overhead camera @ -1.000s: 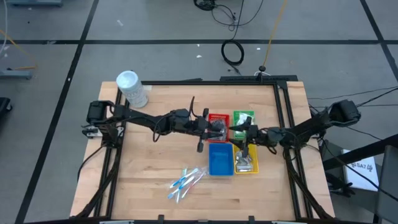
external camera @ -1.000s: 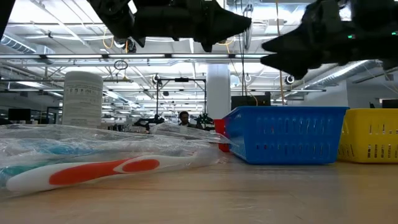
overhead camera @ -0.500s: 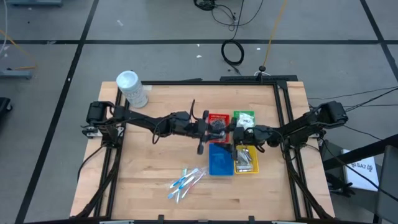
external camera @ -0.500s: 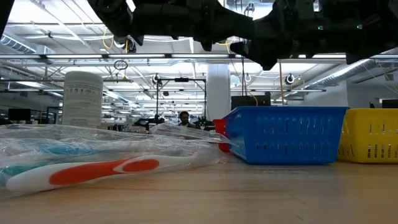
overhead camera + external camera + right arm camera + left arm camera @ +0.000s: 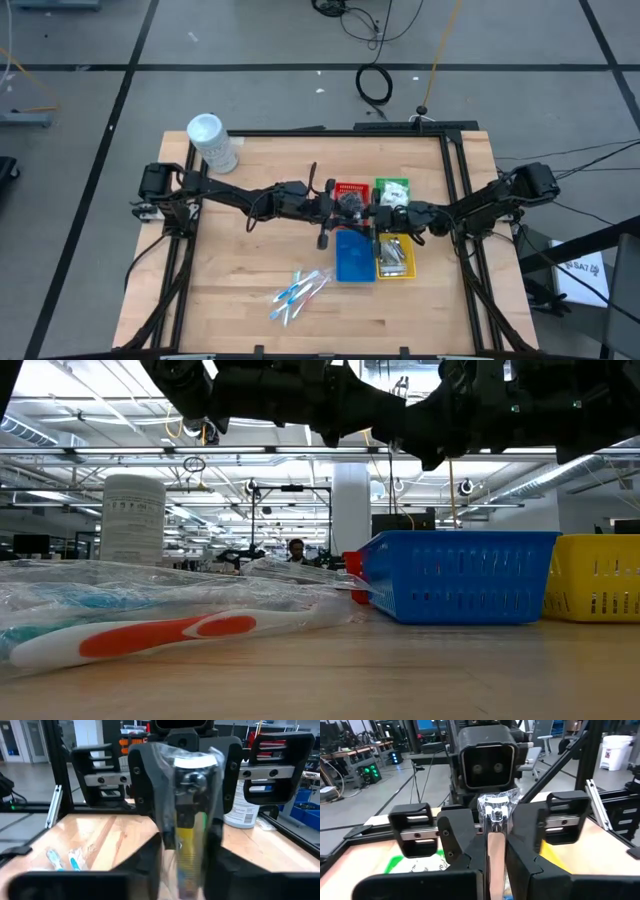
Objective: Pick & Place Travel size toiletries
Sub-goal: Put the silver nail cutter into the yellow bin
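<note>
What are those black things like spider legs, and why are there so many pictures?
They are two robot arms bolted to a wooden table. Each ends in a pincer called a gripper. One camera looks straight down from above. One sits at table height. One rides on each arm's wrist, so those two pictures look out past the pincers.

On the table are a white tub, some wrapped toothbrushes, and red, green, blue and yellow trays.

The arms meet above the trays. The left gripper pinches a clear-wrapped stick. The right gripper faces it, close to the same stick. I can't tell whether it has hold of it.
</note>
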`<move>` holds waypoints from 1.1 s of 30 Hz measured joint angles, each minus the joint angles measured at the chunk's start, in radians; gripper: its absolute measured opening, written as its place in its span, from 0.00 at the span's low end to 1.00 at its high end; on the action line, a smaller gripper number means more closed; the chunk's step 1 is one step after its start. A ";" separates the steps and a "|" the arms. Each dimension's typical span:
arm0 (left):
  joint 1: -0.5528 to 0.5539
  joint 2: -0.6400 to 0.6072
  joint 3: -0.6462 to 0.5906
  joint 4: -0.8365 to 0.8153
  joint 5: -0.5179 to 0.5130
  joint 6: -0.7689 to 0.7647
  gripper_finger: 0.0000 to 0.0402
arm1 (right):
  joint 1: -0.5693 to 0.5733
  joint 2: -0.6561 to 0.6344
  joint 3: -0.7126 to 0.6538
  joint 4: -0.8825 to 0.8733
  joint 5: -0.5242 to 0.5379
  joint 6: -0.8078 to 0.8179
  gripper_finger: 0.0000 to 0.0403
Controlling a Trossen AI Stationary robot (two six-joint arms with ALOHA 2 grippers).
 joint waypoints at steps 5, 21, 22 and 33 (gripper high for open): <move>-0.001 0.000 0.000 -0.007 0.005 -0.008 0.09 | -0.001 -0.001 0.001 -0.020 -0.013 -0.016 0.09; -0.081 -0.135 0.002 -0.107 -0.408 0.026 0.41 | -0.023 -0.002 -0.002 -0.119 -0.045 0.010 0.09; -0.091 -0.151 0.002 -0.118 -0.440 0.044 0.46 | -0.023 -0.007 -0.002 -0.129 -0.046 0.010 0.09; -0.125 -0.340 0.001 -0.684 -0.836 -0.030 0.73 | 0.025 -0.282 0.000 -0.578 -0.101 0.155 0.09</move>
